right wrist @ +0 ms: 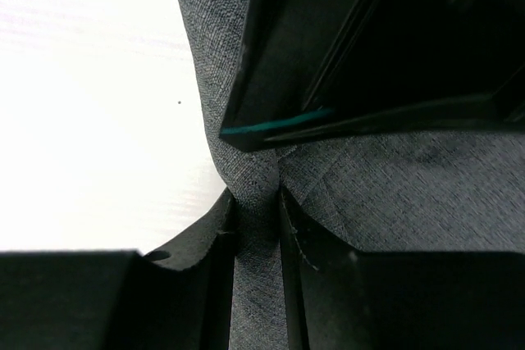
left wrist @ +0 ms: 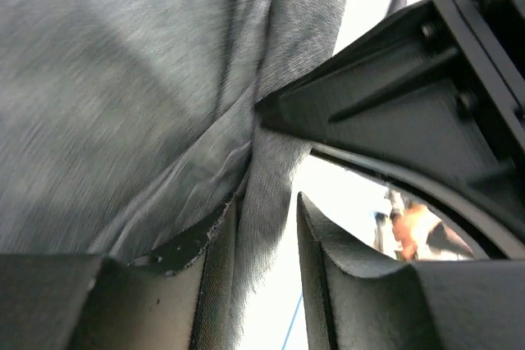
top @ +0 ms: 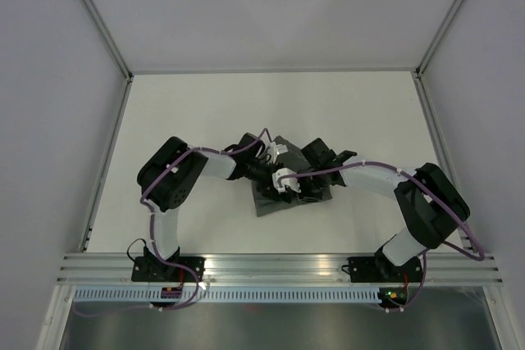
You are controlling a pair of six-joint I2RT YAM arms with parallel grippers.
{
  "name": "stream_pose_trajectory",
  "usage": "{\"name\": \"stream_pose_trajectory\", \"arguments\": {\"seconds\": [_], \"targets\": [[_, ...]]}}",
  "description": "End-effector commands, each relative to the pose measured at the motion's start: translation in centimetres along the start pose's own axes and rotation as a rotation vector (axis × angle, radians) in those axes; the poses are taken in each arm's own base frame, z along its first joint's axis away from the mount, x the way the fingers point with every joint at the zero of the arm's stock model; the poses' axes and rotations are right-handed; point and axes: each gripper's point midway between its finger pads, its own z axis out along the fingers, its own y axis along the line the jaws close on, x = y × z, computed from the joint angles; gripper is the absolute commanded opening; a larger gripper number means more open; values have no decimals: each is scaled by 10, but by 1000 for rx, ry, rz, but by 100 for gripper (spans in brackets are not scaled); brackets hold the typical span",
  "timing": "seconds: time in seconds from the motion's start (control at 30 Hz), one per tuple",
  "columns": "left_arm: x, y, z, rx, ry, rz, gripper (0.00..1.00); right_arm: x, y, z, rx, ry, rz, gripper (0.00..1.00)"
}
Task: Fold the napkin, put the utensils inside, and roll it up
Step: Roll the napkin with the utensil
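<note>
The dark grey napkin lies bunched in the middle of the table, mostly under both grippers. My left gripper is open: a hanging fold of the napkin rests against one finger, with a bright gap to the other finger, around the left gripper. My right gripper is shut on a pinched ridge of the napkin; both sides of the right gripper press the cloth. The two grippers sit almost touching. The utensils are hidden.
The white table is bounded by metal rails at the left and right and by grey walls. The right gripper's black body fills the upper right of the left wrist view; the left gripper's body looms in the right wrist view.
</note>
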Motion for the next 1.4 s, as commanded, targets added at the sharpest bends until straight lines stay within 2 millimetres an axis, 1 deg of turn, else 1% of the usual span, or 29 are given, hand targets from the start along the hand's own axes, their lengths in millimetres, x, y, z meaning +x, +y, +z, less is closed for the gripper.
{"name": "stream_pose_trajectory", "arguments": {"seconds": [0.0, 0.07, 0.1, 0.13, 0.17, 0.2, 0.23, 0.27, 0.3, 0.33, 0.37, 0.4, 0.43, 0.47, 0.53, 0.57, 0.63, 0.67, 0.73, 0.77, 0.83, 0.87, 0.93, 1.03, 1.07, 1.13, 1.17, 1.23, 1.37], "targets": [[-36, -10, -17, -72, -199, -13, 40, 28, 21, -1, -143, 70, 95, 9], [-53, -21, -31, -108, -299, 33, 41, 30, 20, -1, -168, 58, 109, 8], [-51, -19, -36, -128, -325, 32, 41, 31, 19, -1, -189, 62, 127, 8], [-63, -26, -49, -164, -404, 63, 41, 31, 18, -1, -202, 52, 127, 8], [-59, -21, -55, -198, -437, 58, 41, 31, 14, -4, -207, 51, 143, 8], [-62, -19, -61, -225, -488, 68, 41, 34, 15, -2, -227, 51, 159, 8], [-74, -28, -80, -268, -597, 103, 41, 34, 13, -1, -240, 43, 163, 7], [-66, -21, -86, -287, -650, 113, 41, 32, 9, -5, -251, 27, 186, 7], [-66, -23, -96, -301, -711, 127, 41, 35, 10, -2, -274, 27, 211, 8], [-69, -17, -110, -358, -794, 138, 41, 36, 9, -1, -284, 27, 219, 8], [-60, -22, -120, -360, -840, 173, 42, 36, 4, -3, -286, 17, 231, 7], [-66, -29, -130, -364, -902, 227, 43, 40, 5, 0, -303, 19, 247, 7], [-65, -28, -134, -414, -906, 324, 43, 41, 4, 0, -311, 16, 257, 8], [-61, -43, -130, -434, -900, 422, 43, 40, 0, -2, -317, 6, 267, 7], [-59, -38, -131, -576, -886, 571, 44, 43, 1, 2, -345, 7, 291, 8], [-55, -49, -120, -577, -865, 634, 45, 43, -1, 1, -349, 6, 299, 7], [-54, -49, -115, -646, -837, 727, 47, 45, -2, 4, -363, 3, 314, 7], [-53, -60, -105, -633, -812, 778, 48, 45, -4, 3, -365, 4, 322, 8], [-51, -53, -92, -680, -730, 854, 49, 45, -4, 5, -387, -3, 338, 7], [-52, -61, -82, -668, -702, 884, 50, 46, -5, 4, -402, -4, 352, 8], [-47, -45, -65, -707, -567, 950, 51, 46, -6, 3, -409, -9, 359, 7], [-51, -54, -59, -692, -556, 979, 51, 48, -6, 4, -413, -8, 368, 7], [-48, -47, -43, -671, -475, 1011, 51, 50, -7, 5, -415, -6, 375, 7], [-52, -51, -21, -627, -370, 1046, 51, 53, -5, 6, -432, -3, 389, 7], [-48, -43, -16, -630, -318, 1039, 51, 54, -5, 6, -436, -4, 395, 6], [-46, -42, -6, -605, -264, 1060, 51, 54, -5, 6, -436, -3, 400, 6], [-44, -37, 1, -600, -227, 1055, 51, 54, -6, 5, -434, -4, 401, 6], [-41, -38, 8, -568, -196, 1057, 50, 54, -7, 6, -434, -4, 406, 6], [-30, -27, 15, -545, -135, 1036, 50, 56, -6, 6, -449, -1, 427, 6]]}}
